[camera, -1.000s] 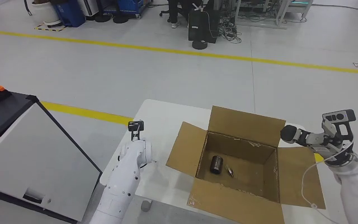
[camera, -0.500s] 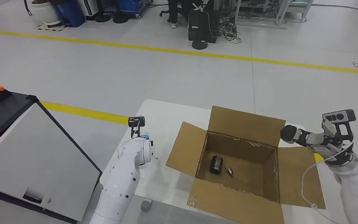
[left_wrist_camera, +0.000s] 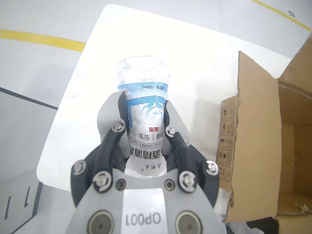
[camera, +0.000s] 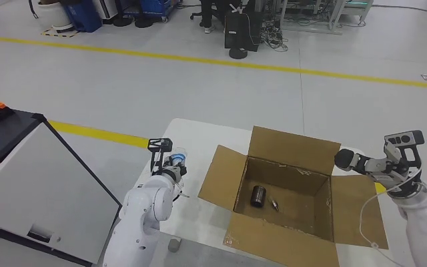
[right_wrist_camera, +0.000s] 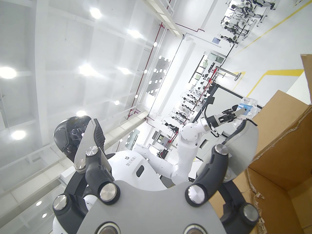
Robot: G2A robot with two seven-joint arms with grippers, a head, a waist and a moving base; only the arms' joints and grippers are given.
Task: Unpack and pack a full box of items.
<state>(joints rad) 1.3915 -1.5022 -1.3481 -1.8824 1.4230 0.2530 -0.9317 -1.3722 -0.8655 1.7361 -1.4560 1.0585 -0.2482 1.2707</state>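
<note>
Since a second ago, draws the left elbow back and outward and rolls the wrist, bringing the bottle [camera: 177, 160] into sight from above; leaves the right arm, the box [camera: 293, 148] and its contents unmoved. Clamps the left gripper [left_wrist_camera: 143, 103] on the bottle's labelled middle, fingers pressed to either side of it — held over the left part of the table [camera: 193, 137], just beside the box's left flap and clear of it. Carries the bottle's long axis in line with the gripper, straight out from the palm: wide clear base pointing away from the wrist and down toward the tabletop, cap end buried between the fingers. Cannot judge contact between base and tabletop. Holds the right gripper [right_wrist_camera: 170, 124] up over the box's right rear corner, fingers spread wide with nothing between. Counts one bottle, one box with all four flaps folded out, and two things on the box floor — one dark cylinder [camera: 258, 195] and, just beside it, one small pointed metal piece [camera: 275, 203], both toward the left wall.
</note>
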